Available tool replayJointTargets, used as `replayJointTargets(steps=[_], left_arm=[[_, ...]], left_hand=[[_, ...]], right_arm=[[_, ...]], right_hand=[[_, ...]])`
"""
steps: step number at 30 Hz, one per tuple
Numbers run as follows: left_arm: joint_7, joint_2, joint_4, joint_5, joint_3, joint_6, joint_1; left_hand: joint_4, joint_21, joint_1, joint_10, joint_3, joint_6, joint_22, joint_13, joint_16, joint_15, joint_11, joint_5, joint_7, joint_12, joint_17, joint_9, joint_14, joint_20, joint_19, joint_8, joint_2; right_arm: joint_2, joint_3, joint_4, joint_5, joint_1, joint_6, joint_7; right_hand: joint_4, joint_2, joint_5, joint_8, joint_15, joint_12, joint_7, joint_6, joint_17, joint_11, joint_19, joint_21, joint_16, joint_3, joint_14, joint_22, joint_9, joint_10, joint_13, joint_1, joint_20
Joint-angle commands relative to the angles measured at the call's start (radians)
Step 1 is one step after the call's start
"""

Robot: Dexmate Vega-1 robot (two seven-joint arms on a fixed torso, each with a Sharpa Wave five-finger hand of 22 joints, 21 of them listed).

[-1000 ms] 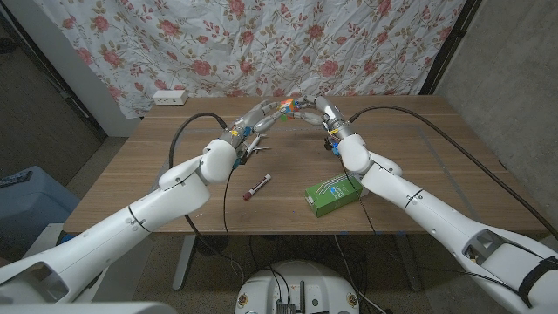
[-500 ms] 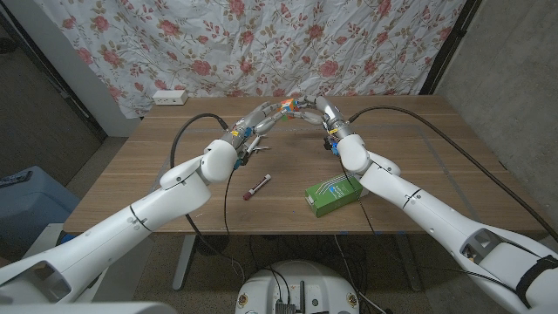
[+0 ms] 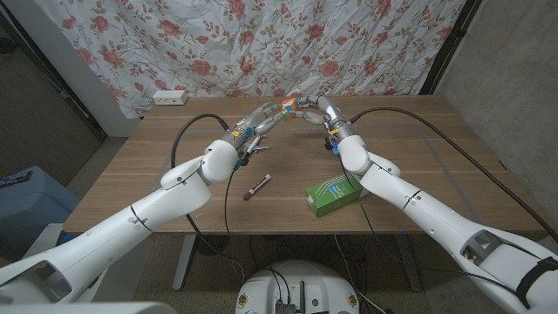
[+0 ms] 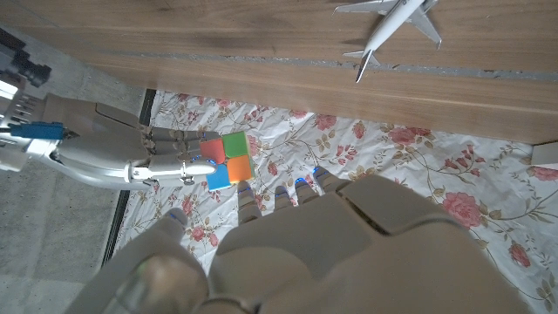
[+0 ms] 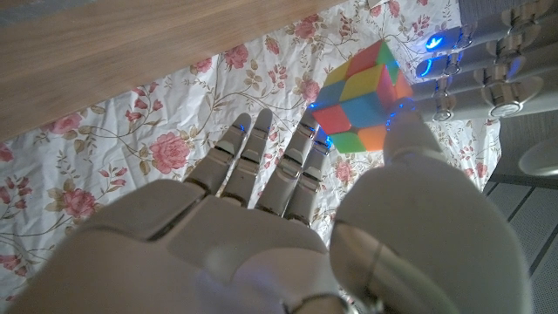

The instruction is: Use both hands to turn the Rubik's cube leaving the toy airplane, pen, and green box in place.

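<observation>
While the wooden table sits below, the right hand holds the Rubik's cube between its fingertips, beside the open left hand, above the table's far side. Nearer on the table lie the green box, the toy airplane and the pen.

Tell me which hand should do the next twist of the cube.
Probably the right hand: its thumb and fingers sit against the Rubik's cube, which is up off the table. The left hand touches the cube's other side with its fingertips, so it looks better suited to bracing.
</observation>
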Motion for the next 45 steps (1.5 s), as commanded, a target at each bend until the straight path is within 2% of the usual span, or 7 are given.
replayJointTargets(steps=[1,45], left_arm=[[-0.011,-0.002,-0.001,0.0,0.007,0.006,-0.007],[-0.034,-0.004,0.027,-0.01,0.018,-0.032,-0.021]], left_hand=[[-0.003,0.007,-0.005,-0.089,-0.005,0.008,0.004,0.002,0.006,-0.013,0.002,0.005,-0.006,0.005,0.003,0.0,-0.155,-0.052,-0.046,0.005,0.093],[-0.006,0.014,-0.001,-0.076,-0.024,0.022,0.003,0.001,0.01,-0.011,0.006,0.008,-0.005,0.011,0.002,0.0,-0.144,-0.051,-0.04,0.004,0.1]], right_arm=[[-0.004,0.007,-0.015,0.009,-0.011,-0.008,-0.009],[0.042,0.019,-0.032,0.048,-0.033,-0.048,-0.071]], right_hand=[[-0.002,0.052,0.001,0.007,-0.139,0.01,-0.031,0.048,0.002,0.0,0.007,0.001,0.005,-0.005,0.008,0.003,0.004,0.011,0.003,0.045,0.0],[-0.006,0.055,-0.003,0.008,-0.139,0.01,-0.031,0.066,0.004,0.001,0.015,0.003,0.015,-0.014,0.017,0.003,0.003,0.023,0.009,0.057,-0.002]])
